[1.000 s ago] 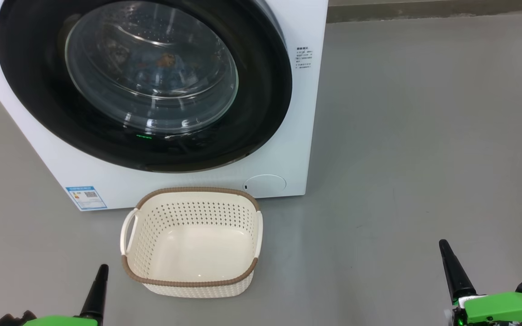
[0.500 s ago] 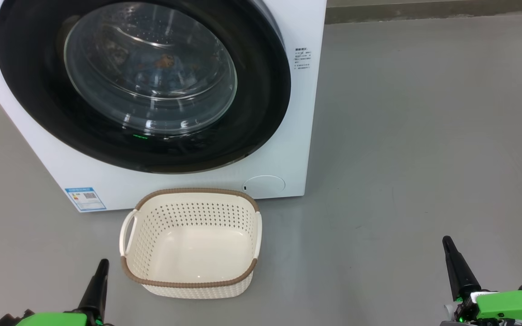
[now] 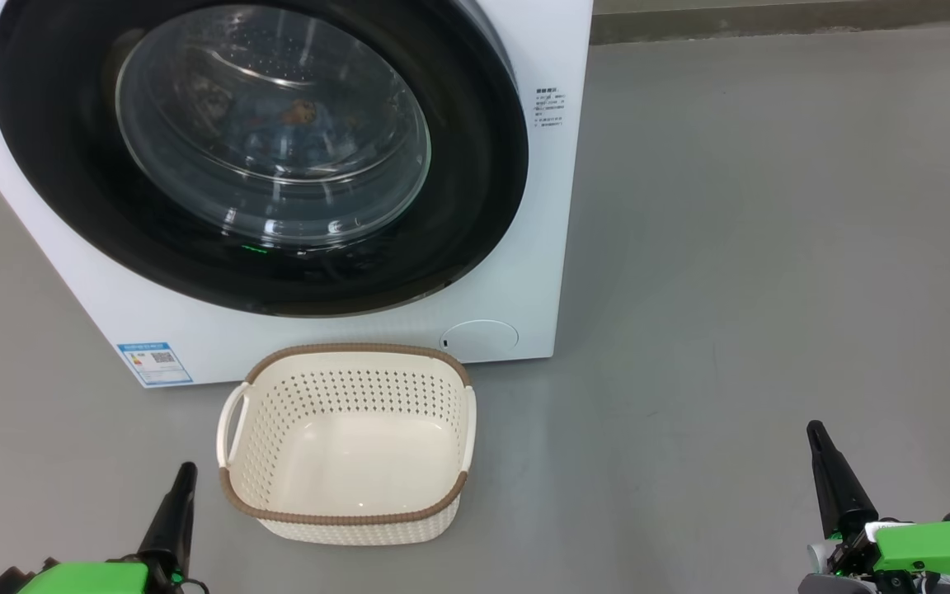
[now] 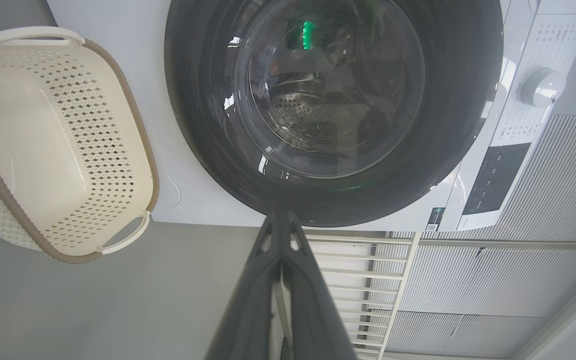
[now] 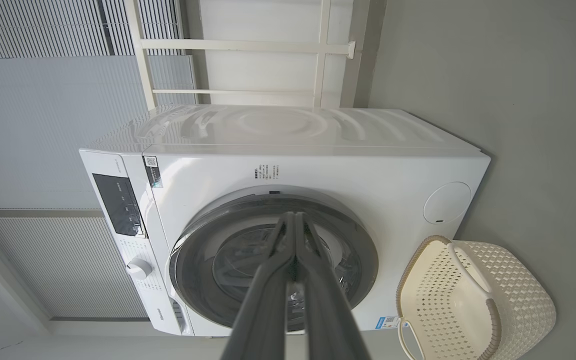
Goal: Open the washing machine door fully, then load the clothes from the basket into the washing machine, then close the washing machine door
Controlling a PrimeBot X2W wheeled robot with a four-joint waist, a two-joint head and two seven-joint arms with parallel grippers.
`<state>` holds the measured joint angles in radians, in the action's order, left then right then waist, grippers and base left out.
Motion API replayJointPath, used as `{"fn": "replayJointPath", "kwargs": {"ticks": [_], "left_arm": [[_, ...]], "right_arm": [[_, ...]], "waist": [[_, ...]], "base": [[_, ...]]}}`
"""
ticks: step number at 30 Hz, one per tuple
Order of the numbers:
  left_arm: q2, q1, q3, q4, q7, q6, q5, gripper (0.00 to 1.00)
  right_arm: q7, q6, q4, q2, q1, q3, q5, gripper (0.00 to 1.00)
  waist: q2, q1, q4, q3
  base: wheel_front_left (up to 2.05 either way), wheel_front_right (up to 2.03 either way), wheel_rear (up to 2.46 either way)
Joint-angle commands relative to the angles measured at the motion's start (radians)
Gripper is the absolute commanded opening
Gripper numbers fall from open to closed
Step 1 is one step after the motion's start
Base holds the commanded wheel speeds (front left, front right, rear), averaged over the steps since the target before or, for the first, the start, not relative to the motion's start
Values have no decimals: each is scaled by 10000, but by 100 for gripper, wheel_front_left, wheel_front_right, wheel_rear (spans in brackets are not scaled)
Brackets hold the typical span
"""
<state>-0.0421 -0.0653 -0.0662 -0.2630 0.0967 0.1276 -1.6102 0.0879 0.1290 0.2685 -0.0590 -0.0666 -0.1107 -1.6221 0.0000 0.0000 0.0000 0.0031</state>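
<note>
The white washing machine (image 3: 541, 206) stands ahead, and its black-rimmed door (image 3: 273, 124) lies flat against the front. Through the glass I make out clothes (image 3: 302, 111) with orange-brown print inside the drum. The cream basket (image 3: 359, 351) sits on the floor just before the machine, with nothing in it. My left gripper (image 3: 184, 478) is shut, low and left of the basket, holding nothing. My right gripper (image 3: 817, 437) is shut and empty, far to the right over bare floor. In the left wrist view the left gripper (image 4: 280, 216) points at the door's rim (image 4: 198, 125), and in the right wrist view the right gripper (image 5: 294, 216) points at the door (image 5: 203, 270).
Grey floor (image 3: 772, 247) stretches wide to the right of the machine. A control panel (image 5: 118, 205) and knob (image 5: 139, 268) sit on the machine's upper front. A white rack (image 5: 268, 47) and ribbed wall panels (image 5: 33, 115) stand behind it.
Both grippers have crept slightly up the head view, still shut. The view itself has shifted a little. Door and basket stay as they were.
</note>
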Motion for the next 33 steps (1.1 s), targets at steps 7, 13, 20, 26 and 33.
{"fn": "replayJointPath", "kwargs": {"ticks": [7, 13, 20, 26, 33], "left_arm": [[-181, -415, -342, 182, 58, 31, -94, 0], [-175, -416, -352, 182, 65, 31, -86, 0], [-166, -417, -364, 181, 75, 31, -76, 0], [-159, -418, -374, 181, 83, 31, -68, 0], [-151, -419, -386, 181, 93, 31, -57, 0]], "right_arm": [[97, 17, -249, -55, -395, 164, -26, 0], [107, 17, -248, -46, -396, 151, -16, 0], [121, 17, -247, -34, -398, 134, -1, 0], [132, 17, -246, -25, -399, 120, 10, 0], [145, 17, -245, -13, -400, 104, 24, 0]], "waist": [[0, 0, 0, 0], [0, 0, 0, 0], [0, 0, 0, 0], [0, 0, 0, 0], [0, 0, 0, 0]], "base": [[0, 0, 0], [0, 0, 0], [0, 0, 0], [0, 0, 0], [0, 0, 0]]}}
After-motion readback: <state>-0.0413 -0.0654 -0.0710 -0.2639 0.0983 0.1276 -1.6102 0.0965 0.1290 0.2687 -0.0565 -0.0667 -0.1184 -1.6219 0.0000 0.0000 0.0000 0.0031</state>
